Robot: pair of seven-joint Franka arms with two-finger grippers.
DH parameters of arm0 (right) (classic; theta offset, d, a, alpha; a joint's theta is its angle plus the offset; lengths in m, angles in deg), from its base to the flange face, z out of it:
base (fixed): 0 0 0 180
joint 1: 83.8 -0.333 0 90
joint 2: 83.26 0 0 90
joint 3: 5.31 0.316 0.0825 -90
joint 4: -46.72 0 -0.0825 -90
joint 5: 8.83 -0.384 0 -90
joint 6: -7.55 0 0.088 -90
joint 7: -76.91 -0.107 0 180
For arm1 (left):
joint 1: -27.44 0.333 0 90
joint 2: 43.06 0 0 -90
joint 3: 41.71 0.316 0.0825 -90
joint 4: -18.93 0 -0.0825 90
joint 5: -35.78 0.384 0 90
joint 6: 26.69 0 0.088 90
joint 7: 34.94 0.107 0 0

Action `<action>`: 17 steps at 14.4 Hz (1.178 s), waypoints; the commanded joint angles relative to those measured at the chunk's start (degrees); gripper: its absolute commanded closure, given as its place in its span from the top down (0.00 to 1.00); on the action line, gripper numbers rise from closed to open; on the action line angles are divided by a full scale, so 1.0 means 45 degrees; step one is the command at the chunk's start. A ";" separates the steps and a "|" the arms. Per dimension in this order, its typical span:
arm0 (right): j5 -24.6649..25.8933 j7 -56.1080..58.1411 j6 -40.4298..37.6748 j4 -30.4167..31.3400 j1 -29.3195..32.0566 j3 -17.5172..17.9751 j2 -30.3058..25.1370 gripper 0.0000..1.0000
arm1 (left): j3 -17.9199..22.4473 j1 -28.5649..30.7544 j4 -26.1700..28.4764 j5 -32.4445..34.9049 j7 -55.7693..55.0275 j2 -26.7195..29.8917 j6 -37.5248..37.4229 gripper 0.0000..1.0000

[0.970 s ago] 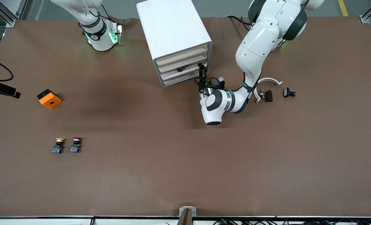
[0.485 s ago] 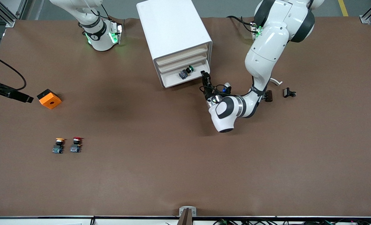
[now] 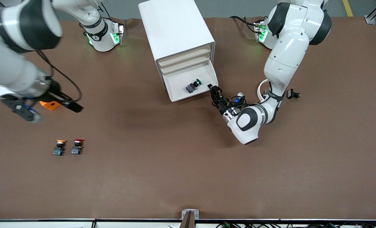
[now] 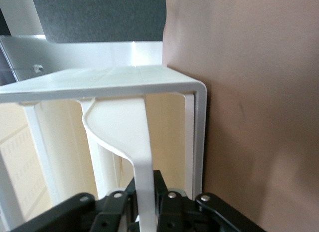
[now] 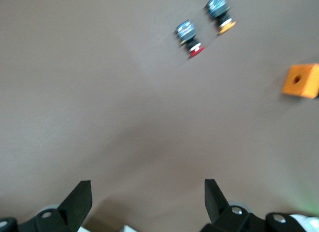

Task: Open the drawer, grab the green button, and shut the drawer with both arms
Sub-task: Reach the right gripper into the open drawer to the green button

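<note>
The white cabinet [image 3: 175, 28] stands at the table's back. Its third drawer [image 3: 203, 72] is pulled out toward the front camera. The green-capped button [image 3: 194, 86] lies on its side in it. My left gripper [image 3: 213, 90] is at the drawer's front corner toward the left arm's end, shut on the drawer's thin white side wall [image 4: 142, 157]; in the left wrist view the gripper [image 4: 145, 204] pinches the wall between its fingers. My right gripper [image 3: 74, 108] is open and empty above the table, beside the orange block; its wrist view shows it [image 5: 147, 183] spread wide over bare table.
An orange block [image 3: 50, 105] [image 5: 300, 81] lies partly under my right arm. A yellow-capped button [image 3: 59, 148] [image 5: 222, 13] and a red-capped one [image 3: 77, 147] [image 5: 189, 37] stand nearer the front camera. A white ring piece [image 3: 261, 86] and a small dark part [image 3: 293, 93] lie beside my left arm.
My left gripper has pulled the drawer out toward the front camera, uncovering the green button. My right arm has swung in over the table by the orange block.
</note>
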 commanded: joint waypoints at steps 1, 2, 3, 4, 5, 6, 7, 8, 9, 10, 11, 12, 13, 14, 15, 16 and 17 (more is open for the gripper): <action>-0.0513 -0.1736 0.0762 -0.0230 -0.1028 -0.0157 0.0923 1.00 | -0.0059 0.0249 -0.0191 -0.0478 -0.0183 0.0031 0.0208 0.15; -0.0611 -0.2148 0.1016 -0.0230 -0.1515 -0.0157 0.1138 1.00 | -0.0059 0.0384 -0.0230 -0.0499 -0.0183 0.0011 0.0247 0.15; -0.0612 -0.2732 0.1328 -0.0230 -0.1946 -0.0157 0.1334 1.00 | -0.0059 0.0444 -0.0269 -0.0557 -0.0144 0.0011 0.0364 0.18; -0.0612 -0.3280 0.1544 -0.0230 -0.2337 -0.0157 0.1471 1.00 | -0.0059 0.0463 -0.0270 -0.0635 -0.0125 -0.0008 0.0461 0.18; -0.0612 -0.3769 0.1662 -0.0230 -0.2766 -0.0157 0.1627 1.00 | -0.0059 0.0502 -0.0270 -0.0655 -0.0086 -0.0028 0.0520 0.20; -0.0612 -0.4257 0.1760 -0.0250 -0.3157 -0.0157 0.1744 1.00 | -0.0059 0.0483 -0.0270 -0.0655 -0.0066 -0.0028 0.0579 0.22; -0.0612 -0.4764 0.1800 -0.0250 -0.3470 -0.0157 0.1784 1.00 | -0.0059 0.0483 -0.0270 -0.0636 -0.0066 -0.0028 0.0618 0.35; -0.0631 -0.5292 0.1839 -0.0231 -0.3879 -0.0157 0.1785 1.00 | -0.0059 0.0483 -0.0270 -0.0597 -0.0066 -0.0047 0.0619 0.53; -0.0786 -0.5490 0.1955 -0.0230 -0.4251 -0.0138 0.1804 1.00 | -0.0039 0.0464 -0.0270 -0.0519 -0.0027 -0.0048 0.0754 0.86; -0.1310 -0.5550 0.2169 -0.0230 -0.4467 -0.0157 0.1843 1.00 | -0.0039 0.0464 -0.0270 -0.0461 -0.0007 -0.0028 0.0891 1.00; -0.1605 -0.5706 0.2558 -0.0230 -0.4779 -0.0157 0.1921 1.00 | -0.0020 0.0444 -0.0289 -0.0441 0.0012 -0.0028 0.0950 1.00; -0.1550 -0.6248 0.2968 -0.0211 -0.5091 -0.0177 0.1999 1.00 | -0.0020 0.0444 -0.0328 -0.0441 0.0070 -0.0009 0.1009 1.00; -0.1530 -0.6737 0.3359 -0.0230 -0.5307 -0.0177 0.2212 1.00 | -0.0020 0.0463 -0.0483 -0.0228 0.0245 0.0030 0.1087 1.00; -0.1491 -0.7110 0.3749 -0.0230 -0.5696 -0.0177 0.2427 1.00 | -0.0039 0.0464 -0.0639 0.0161 0.0479 0.0050 0.1126 1.00; -0.1452 -0.7423 0.4024 -0.0230 -0.5990 -0.0196 0.2719 1.00 | -0.0039 0.0464 -0.0834 0.0532 0.0887 0.0089 0.1126 1.00; -0.1259 -0.7793 0.4278 -0.0230 -0.6264 -0.0196 0.3012 1.00 | -0.0039 0.0483 -0.0914 0.0807 0.1433 0.0166 0.1126 1.00; -0.0947 -0.8280 0.4551 -0.0230 -0.6498 -0.0196 0.3363 1.00 | -0.0039 0.0483 -0.0914 0.1119 0.2057 0.0225 0.1146 1.00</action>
